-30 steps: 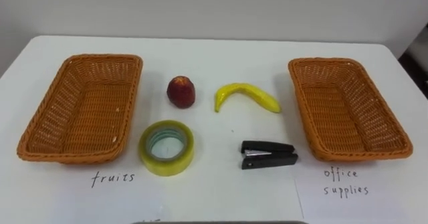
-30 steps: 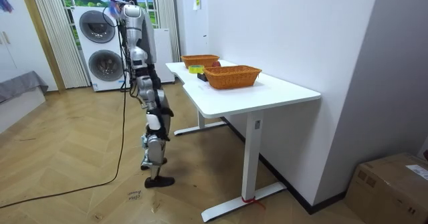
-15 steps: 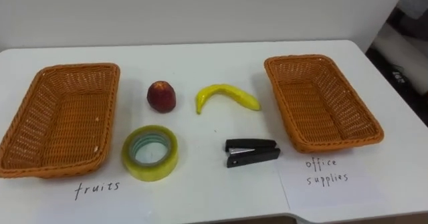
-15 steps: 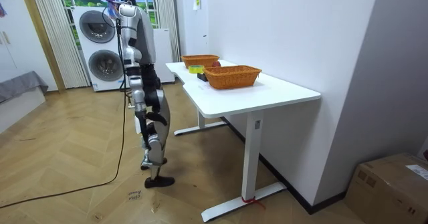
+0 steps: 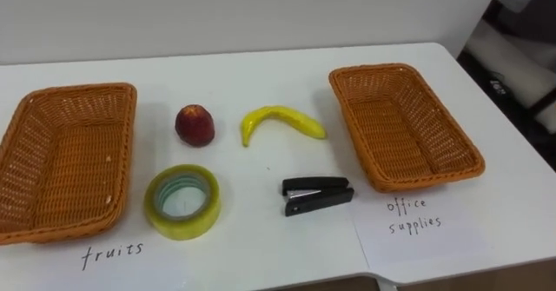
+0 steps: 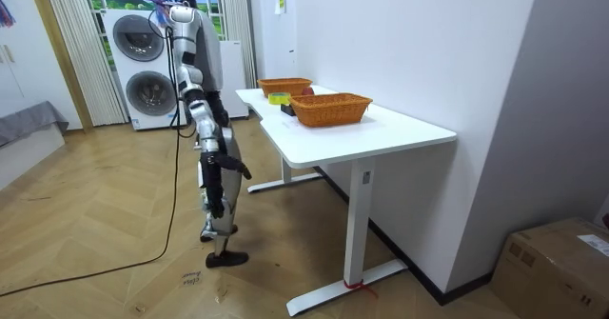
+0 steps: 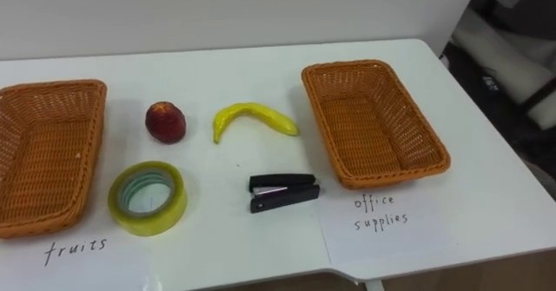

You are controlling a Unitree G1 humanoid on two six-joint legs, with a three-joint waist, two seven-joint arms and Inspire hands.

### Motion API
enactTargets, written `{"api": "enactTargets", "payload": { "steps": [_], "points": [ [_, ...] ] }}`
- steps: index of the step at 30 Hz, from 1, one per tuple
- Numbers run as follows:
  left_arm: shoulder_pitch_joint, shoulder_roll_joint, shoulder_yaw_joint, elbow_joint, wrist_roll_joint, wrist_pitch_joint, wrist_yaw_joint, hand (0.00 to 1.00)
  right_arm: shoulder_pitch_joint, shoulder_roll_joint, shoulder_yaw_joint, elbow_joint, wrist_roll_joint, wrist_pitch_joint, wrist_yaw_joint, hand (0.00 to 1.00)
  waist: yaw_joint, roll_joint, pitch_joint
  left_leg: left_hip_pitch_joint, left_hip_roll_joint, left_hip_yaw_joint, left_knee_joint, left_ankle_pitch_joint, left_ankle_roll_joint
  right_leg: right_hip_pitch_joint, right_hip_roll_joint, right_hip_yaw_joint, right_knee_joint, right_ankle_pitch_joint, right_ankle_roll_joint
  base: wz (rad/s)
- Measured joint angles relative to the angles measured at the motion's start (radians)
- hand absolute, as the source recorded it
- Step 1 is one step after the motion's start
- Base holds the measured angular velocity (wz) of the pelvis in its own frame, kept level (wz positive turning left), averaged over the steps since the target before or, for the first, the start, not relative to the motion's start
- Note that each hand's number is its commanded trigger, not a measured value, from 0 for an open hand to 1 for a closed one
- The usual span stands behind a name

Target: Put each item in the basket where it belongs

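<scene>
The robot's head has turned, so everything sits more to the left in the eye views than it did a moment ago. The things on the table (image 5: 261,74) lie where they were. In the room view the robot has moved an arm. It stands at the long side of the table, with the washing machines (image 6: 143,62) behind it.

The fruit basket (image 5: 65,161) is on the left and has nothing in it. The office basket (image 5: 400,126) is on the right and has nothing in it either.

Four things lie on the table between the baskets:
- The red fruit (image 5: 195,125) is on the far side, near the fruit basket.
- The banana (image 5: 280,122) lies just to its right, not touching it.
- The roll of tape (image 5: 182,228) lies flat on the near side, just beside the fruit basket.
- The black stapler (image 5: 317,195) lies on the near side, close to the office basket.

A sheet of paper (image 5: 434,239) with writing lies in front of the office basket.

The robot looks too small in the room view to tell if its hands are released or clenched. Nothing on the table is being held or touched.
</scene>
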Motion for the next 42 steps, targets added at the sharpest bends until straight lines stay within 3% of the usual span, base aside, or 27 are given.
{"api": "enactTargets", "payload": {
  "steps": [8,15,17,22,27,33,42],
  "points": [
    [-0.014,0.0,-0.023,-0.019,0.009,0.01,0.0,0.0,-0.02,-0.004,0.002,-0.203,-0.103,-0.021,-0.199,0.0,-0.009,-0.004,-0.0021,0.001,0.001,0.025,0.0,0.0,0.0,-0.012,0.003,0.028,0.008,-0.002,0.001,-0.09],
    [-0.002,0.003,-0.026,-0.059,0.018,0.015,0.009,0.0,-0.021,-0.032,0.003,-0.441,-0.154,-0.026,-0.324,0.0,-0.01,-0.022,0.0007,-0.015,0.0,0.023,0.001,0.001,0.001,-0.035,0.002,0.028,0.015,-0.004,0.001,-0.02],
    [-0.002,0.006,-0.047,-0.059,0.018,0.015,0.01,0.0,-0.021,-0.033,0.014,-0.531,-0.157,-0.041,-0.35,0.0,-0.009,-0.028,0.0048,-0.016,0.0,0.022,0.001,0.001,0.001,-0.036,0.003,0.031,0.014,-0.004,0.001,0.0],
    [-0.002,0.008,-0.073,-0.059,0.019,0.013,0.009,0.0,-0.017,-0.035,0.037,-0.697,-0.22,-0.06,-0.376,0.0,-0.005,-0.026,0.0074,-0.014,0.0,0.026,0.001,0.001,0.001,-0.037,0.005,0.037,0.016,-0.003,0.001,-0.02],
    [-0.005,0.013,-0.091,-0.059,0.018,0.004,0.007,0.0,-0.023,-0.036,0.062,-0.818,-0.322,-0.069,-0.374,0.0,-0.005,-0.018,0.0012,-0.025,0.0,0.023,0.001,0.001,0.001,-0.05,0.004,0.03,0.019,-0.002,0.0,0.0],
    [-0.002,0.014,-0.105,-0.045,0.018,-0.011,0.008,0.0,-0.029,-0.041,0.118,-0.934,-0.435,-0.076,-0.37,0.0,0.008,-0.018,0.0026,-0.029,0.002,0.028,0.001,0.001,0.0,-0.053,0.004,0.033,0.034,-0.002,0.0,-0.02],
    [0.005,0.022,-0.132,-0.007,0.016,-0.027,0.019,0.0,-0.054,-0.122,0.209,-1.077,-0.438,-0.077,-0.369,0.0,0.048,-0.038,0.0063,-0.016,0.001,0.024,0.006,0.001,0.001,-0.05,0.003,0.033,0.03,-0.002,-0.001,0.0]
  ]
}}
